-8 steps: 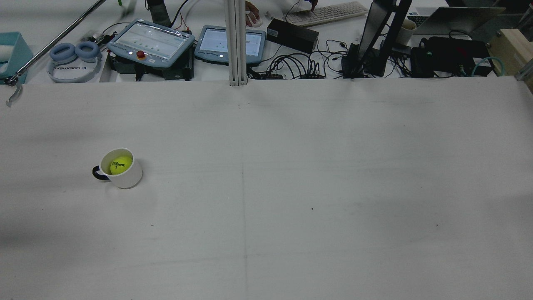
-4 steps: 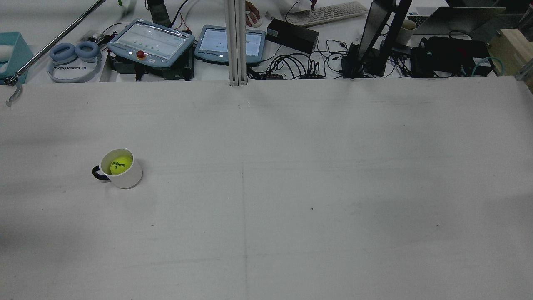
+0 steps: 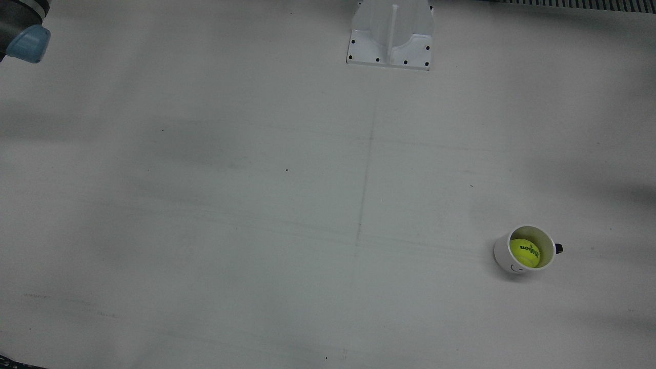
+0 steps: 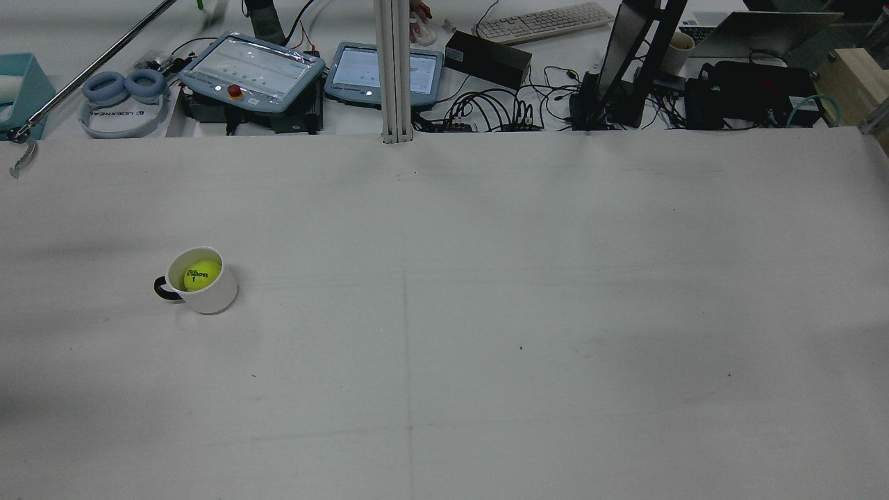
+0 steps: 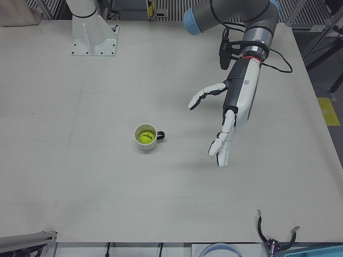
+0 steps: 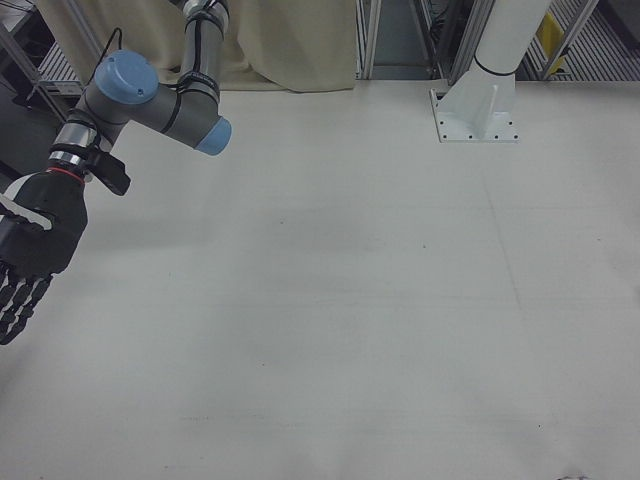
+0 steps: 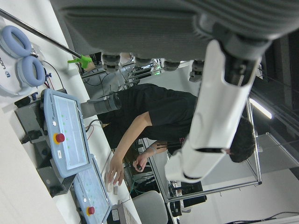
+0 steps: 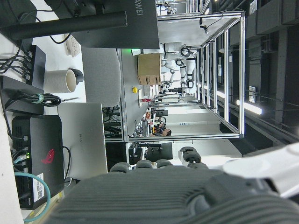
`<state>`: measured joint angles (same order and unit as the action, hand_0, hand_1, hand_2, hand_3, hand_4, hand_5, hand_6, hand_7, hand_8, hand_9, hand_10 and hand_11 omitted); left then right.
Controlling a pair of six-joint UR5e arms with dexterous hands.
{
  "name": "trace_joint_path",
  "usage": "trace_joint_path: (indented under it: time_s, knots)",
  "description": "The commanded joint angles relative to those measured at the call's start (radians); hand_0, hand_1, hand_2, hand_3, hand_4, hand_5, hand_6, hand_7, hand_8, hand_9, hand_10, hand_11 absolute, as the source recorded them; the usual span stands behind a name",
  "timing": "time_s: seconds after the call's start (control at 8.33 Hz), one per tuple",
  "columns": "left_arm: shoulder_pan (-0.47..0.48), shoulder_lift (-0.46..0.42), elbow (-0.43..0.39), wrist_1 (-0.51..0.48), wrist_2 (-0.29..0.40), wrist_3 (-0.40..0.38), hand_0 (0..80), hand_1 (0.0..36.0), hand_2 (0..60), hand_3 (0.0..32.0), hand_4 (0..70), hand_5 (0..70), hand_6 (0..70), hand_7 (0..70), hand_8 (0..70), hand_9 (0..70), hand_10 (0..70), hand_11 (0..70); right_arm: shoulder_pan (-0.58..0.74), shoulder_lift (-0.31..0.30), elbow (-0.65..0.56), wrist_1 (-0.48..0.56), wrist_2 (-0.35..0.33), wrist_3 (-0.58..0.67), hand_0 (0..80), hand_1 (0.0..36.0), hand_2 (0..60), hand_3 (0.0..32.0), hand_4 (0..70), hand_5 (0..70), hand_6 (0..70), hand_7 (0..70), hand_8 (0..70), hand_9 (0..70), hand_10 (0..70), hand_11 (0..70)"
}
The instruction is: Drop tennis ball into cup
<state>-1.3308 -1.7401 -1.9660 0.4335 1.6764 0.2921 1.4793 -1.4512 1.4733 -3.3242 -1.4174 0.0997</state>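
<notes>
Toward the worktop's (image 4: 486,278) left edge stands a white mug (image 5: 145,137) with the yellow tennis ball (image 5: 144,137) inside. Left hand (image 5: 231,107) hovers beside it, fingers (image 5: 204,96) spread, empty; right hand (image 6: 28,252) hangs apart, fingers extended.

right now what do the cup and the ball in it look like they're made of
The cup looks like glazed ceramic: smooth white wall, dark handle, though the finish is hard to confirm at this size. The tennis ball looks like yellow-green felt over rubber, matte, with dark printed lettering.
</notes>
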Motion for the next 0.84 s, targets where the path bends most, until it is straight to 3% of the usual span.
trace_joint_path:
  time_s: [0.0, 0.36, 0.72]
  knots:
    - [0.015, -0.007, -0.037, -0.002, 0.031, -0.008, 77.3, 36.0, 49.0, 0.0, 3.1, 11.2, 2.2, 0.0, 0.0, 0.0, 2.6, 7.9, -0.001, 0.0, -0.001, 0.0, 0.0, 0.0, 0.0, 0.0, 0.0, 0.0, 0.0, 0.0, 0.0, 0.0, 0.0, 0.0, 0.0, 0.0]
    - [0.016, -0.042, -0.01, -0.006, 0.039, -0.008, 80.0, 36.0, 48.6, 0.0, 3.5, 11.8, 2.5, 0.0, 0.0, 0.0, 3.1, 8.8, -0.001, 0.0, -0.001, 0.0, 0.0, 0.0, 0.0, 0.0, 0.0, 0.0, 0.0, 0.0, 0.0, 0.0, 0.0, 0.0, 0.0, 0.0]
    - [-0.01, -0.042, -0.007, -0.009, 0.037, -0.007, 77.5, 36.0, 53.2, 0.0, 4.0, 11.4, 2.6, 0.0, 0.0, 0.0, 3.5, 9.3, -0.001, 0.0, 0.001, 0.0, 0.0, 0.0, 0.0, 0.0, 0.0, 0.0, 0.0, 0.0, 0.0, 0.0, 0.0, 0.0, 0.0, 0.0]
